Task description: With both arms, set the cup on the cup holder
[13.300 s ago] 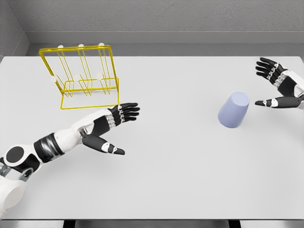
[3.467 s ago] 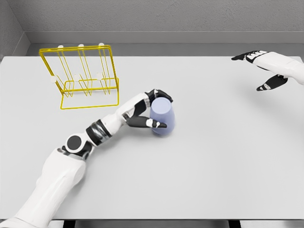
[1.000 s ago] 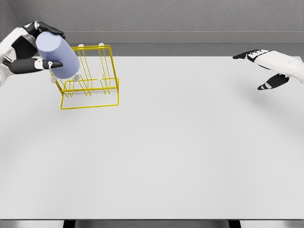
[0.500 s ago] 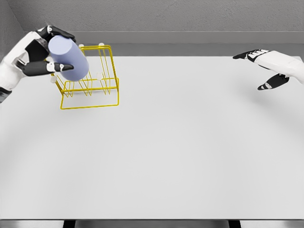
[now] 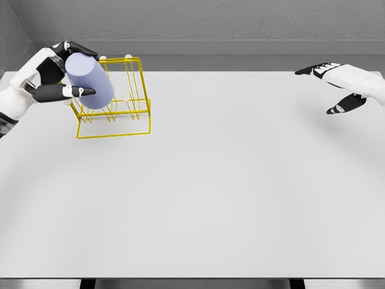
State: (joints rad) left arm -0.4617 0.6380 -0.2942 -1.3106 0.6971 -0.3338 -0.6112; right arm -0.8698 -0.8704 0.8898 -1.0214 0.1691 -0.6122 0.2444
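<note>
**Cup lowered onto the rack's left side**

Over the last second the left robot hand has carried the cup down and rightward, so it now overlaps the left end of the yellow wire holder. It is tilted, closed end up, and clasped between fingers and thumb. That puts the task near its end; seating it on a peg and letting go seem to remain. The right robot hand has not moved, hovering released, fingers spread, over the worktop's far right. One cup, one holder, two hands.
</note>
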